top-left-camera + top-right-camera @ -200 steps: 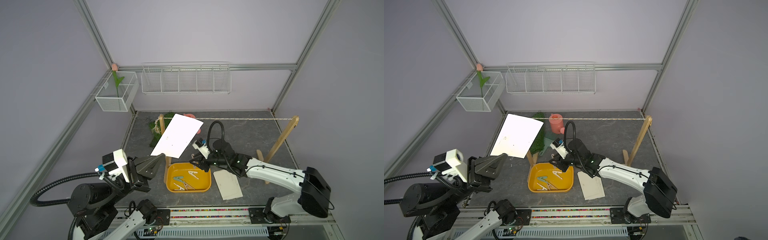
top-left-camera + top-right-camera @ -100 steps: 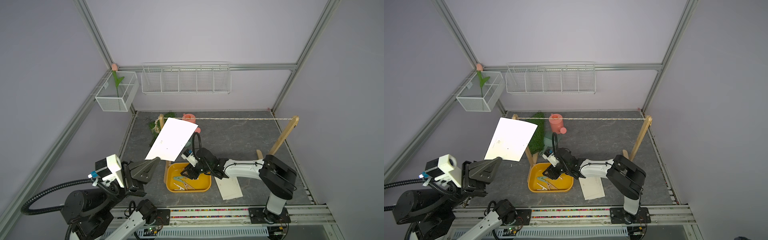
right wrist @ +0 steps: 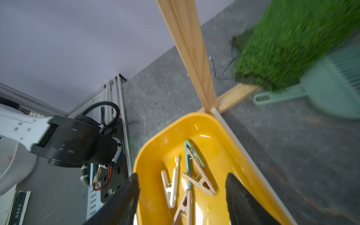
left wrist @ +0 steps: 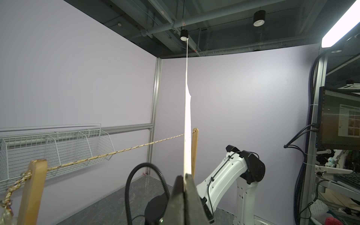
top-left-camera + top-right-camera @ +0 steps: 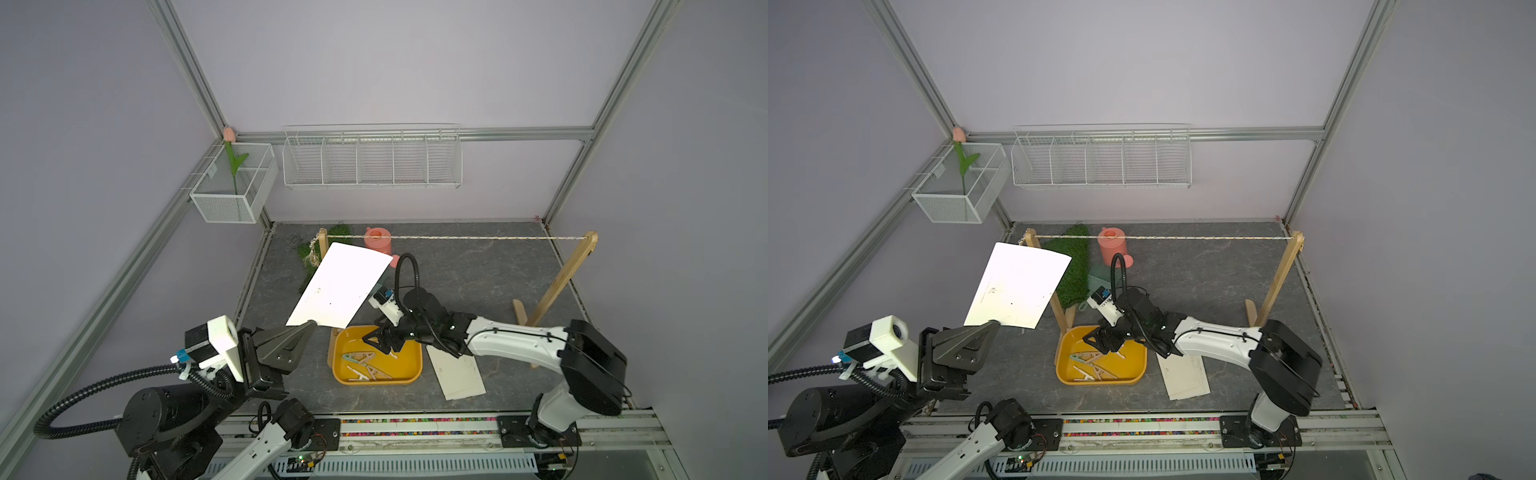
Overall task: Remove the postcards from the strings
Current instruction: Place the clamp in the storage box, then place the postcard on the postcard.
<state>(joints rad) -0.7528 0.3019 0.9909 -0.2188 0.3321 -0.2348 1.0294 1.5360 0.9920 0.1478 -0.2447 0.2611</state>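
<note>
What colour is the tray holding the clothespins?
The shallow plastic tray is bright yellow; right wrist view shows it best.

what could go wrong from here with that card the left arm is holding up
Possible slip: the left gripper pinches the postcard only near the middle of its lower edge, and the card stands tall and bows slightly in the left wrist view, so a quick swing might flop or drop it.
Possible clash: the right gripper, jaws open, hangs low over the yellow tray, with its arm lying between the held card and the stack of postcards.
</note>
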